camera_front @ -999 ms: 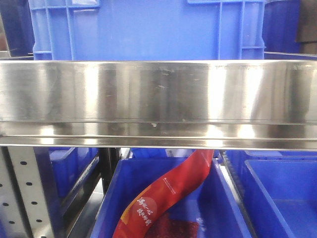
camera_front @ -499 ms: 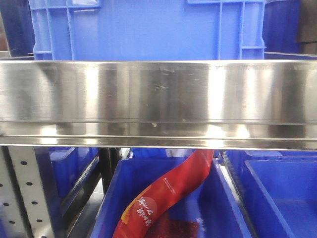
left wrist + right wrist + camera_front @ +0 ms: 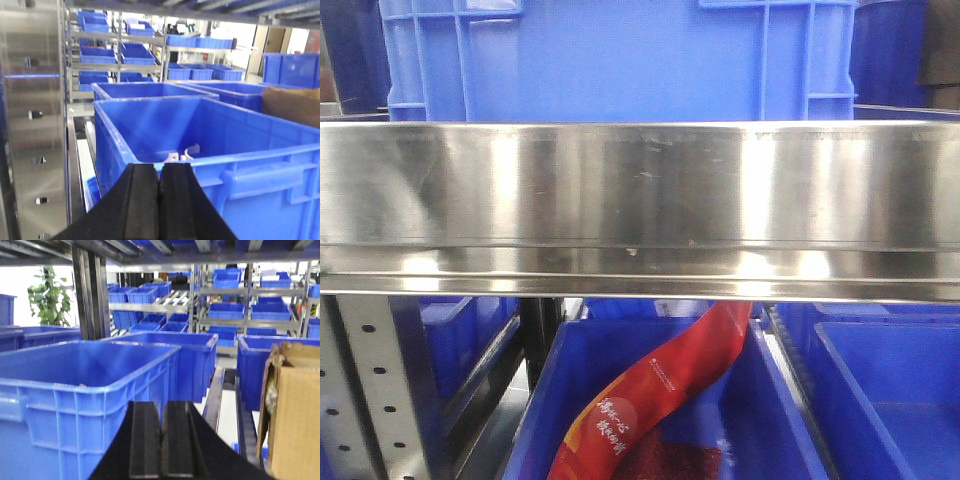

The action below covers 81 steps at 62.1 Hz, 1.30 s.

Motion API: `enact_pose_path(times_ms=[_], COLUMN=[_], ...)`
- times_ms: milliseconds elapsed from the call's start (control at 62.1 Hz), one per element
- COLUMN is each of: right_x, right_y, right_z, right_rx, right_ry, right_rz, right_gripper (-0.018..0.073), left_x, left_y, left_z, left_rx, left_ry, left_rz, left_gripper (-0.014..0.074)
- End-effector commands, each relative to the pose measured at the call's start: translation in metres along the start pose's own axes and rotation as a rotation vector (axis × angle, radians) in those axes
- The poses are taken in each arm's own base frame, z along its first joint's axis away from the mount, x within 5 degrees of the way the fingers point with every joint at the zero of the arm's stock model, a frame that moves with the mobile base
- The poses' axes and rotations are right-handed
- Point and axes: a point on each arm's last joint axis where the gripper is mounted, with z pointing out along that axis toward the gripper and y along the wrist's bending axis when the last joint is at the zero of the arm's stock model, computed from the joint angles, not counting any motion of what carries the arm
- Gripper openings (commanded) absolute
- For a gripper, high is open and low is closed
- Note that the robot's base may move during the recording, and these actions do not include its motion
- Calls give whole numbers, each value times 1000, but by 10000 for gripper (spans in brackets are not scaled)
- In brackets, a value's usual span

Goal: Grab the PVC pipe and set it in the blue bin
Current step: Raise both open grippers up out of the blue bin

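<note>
White pieces (image 3: pixel 191 151) (too small to identify) half hidden by blue bin (image 3: pixel 260 175) wall, red bag (image 3: pixel 660 385) cropped below

We find a tall blue plastic crate (image 3: pixel 620 60) above and behind a broad steel shelf beam (image 3: pixel 640 190). Under the beam sits an open blue plastic bin (image 3: pixel 600 350) with a red printed pouch (image 3: pixel 660 390) in it — a second blue bin (image 3: pixel 880 370) just right, a perforated steel post (image 3: pixel 365 400) left.

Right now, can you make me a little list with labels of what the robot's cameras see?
left gripper: shut, holding nothing
right gripper: shut, holding nothing
blue bin: ahead of left gripper, white curved pieces inside
cardboard box: right of right gripper
red packet: in lower bin, below steel rail
</note>
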Motion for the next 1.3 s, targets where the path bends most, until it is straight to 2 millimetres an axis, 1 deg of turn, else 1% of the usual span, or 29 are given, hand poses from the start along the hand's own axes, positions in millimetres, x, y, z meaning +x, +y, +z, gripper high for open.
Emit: enact_pose_path(times_ms=[0,1289], right_x=[1,2], right_y=[0,0], right_z=[-1,-1], right_rx=[5,3], right_ry=[6,18], right_rz=[-11,-11], right_gripper=[-163,-163], left_x=[-1,-1], left_y=[1,1], left_z=[-1,-1], left_rx=[-5,-7], left_ry=[-7,-11], left_rz=[-15,-15], left_gripper=[-111,-111])
